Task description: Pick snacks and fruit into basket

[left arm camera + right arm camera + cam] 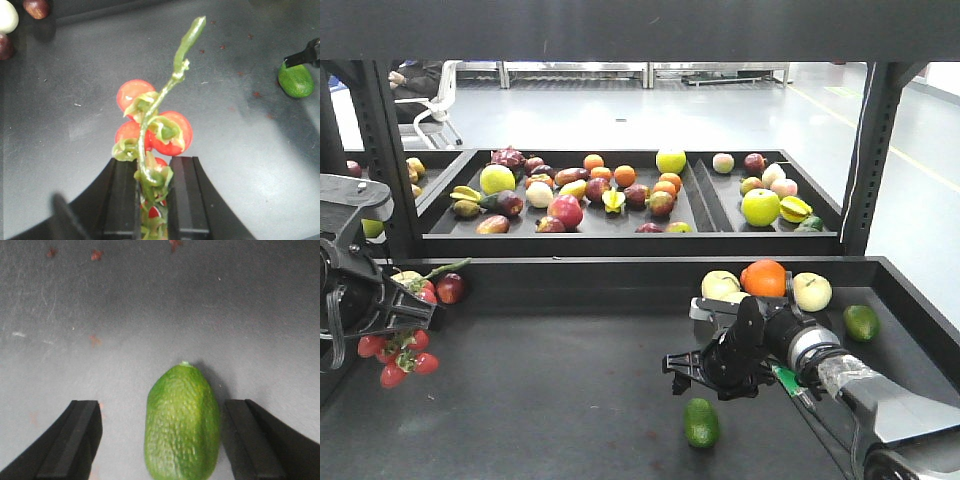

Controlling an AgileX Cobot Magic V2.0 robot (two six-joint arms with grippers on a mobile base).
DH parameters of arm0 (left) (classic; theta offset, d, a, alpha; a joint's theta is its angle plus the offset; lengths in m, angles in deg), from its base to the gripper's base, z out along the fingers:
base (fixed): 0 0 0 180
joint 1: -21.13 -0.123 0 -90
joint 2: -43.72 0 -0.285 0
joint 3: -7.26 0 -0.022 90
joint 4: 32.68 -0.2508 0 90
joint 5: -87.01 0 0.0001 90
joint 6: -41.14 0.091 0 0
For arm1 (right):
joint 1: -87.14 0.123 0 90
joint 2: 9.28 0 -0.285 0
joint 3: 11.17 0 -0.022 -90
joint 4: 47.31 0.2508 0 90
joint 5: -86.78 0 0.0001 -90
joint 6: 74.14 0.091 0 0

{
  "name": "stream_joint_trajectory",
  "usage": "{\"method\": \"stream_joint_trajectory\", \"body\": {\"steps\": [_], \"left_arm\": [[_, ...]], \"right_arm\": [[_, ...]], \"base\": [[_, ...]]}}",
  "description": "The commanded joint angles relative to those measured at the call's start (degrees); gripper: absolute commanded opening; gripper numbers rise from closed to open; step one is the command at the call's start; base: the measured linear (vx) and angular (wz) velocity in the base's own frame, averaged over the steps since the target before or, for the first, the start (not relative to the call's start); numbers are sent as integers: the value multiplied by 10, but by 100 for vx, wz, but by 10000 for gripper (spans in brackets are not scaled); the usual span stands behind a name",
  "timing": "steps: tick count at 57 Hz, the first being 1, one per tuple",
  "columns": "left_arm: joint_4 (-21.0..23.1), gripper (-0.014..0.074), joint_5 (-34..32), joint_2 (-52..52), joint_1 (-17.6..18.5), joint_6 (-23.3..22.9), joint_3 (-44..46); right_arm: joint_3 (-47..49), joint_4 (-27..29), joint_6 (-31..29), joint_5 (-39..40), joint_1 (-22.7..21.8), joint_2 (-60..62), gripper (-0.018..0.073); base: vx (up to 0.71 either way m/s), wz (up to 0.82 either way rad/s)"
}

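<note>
Right gripper (162, 437) released, jaws spread wide either side of the fruit (182, 422) lying on the dark shelf (150, 305), likely lined up for a side pinch; left gripper (152, 200) clenched on 1 cherry-tomato vine (150, 120); basket, snacks unseen.

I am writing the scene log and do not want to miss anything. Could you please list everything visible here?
avocado: 1, green, lower shelf, between the right fingers
cherry tomatoes: 1 bunch, red, green stem, held at left
red fruit: 2, dark red, lower shelf, left, behind the tomatoes
green fruit: 1, green, lower shelf, far right
orange: 1, orange, back of lower shelf
pale apples: 2, yellowish, either side of the orange
mixed fruit: many, assorted colours, upper trays
left fingers: 2, black, shut on the tomato stem
right fingers: 2, black, open, apart from the avocado
</note>
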Motion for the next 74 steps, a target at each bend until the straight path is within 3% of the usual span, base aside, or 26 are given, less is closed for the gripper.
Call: {"method": "stream_joint_trajectory", "body": {"steps": [1, 13, 25, 31, 32, 45, 63, 74], "left_arm": [[0, -6, -38, 23, 1, -2, 15], [0, -6, -43, 23, 1, 5, 15], [0, -6, -45, 23, 1, 9, 15], [1, -6, -46, 27, 1, 9, 15], [1, -6, -47, 32, 1, 9, 15], [1, -6, -55, 38, 1, 9, 15], [1, -6, -54, 38, 1, 9, 15], [-2, -6, -54, 38, 1, 9, 15]], "right_arm": [[19, 4, 0, 23, -4, 33, 551], [29, 15, 11, 18, -4, 21, 551], [58, 20, 26, -66, -5, 5, 547], [70, 57, 28, -118, -17, -6, 541], [74, 91, 31, -147, -31, -14, 524], [74, 107, 38, -152, -49, -14, 475], [74, 118, -17, -141, -50, -12, 508], [101, 117, -95, -152, -50, -7, 568]], "base": [[0, 0], [0, 0], [0, 0], [0, 0], [0, 0], [0, 0], [0, 0], [0, 0]]}}
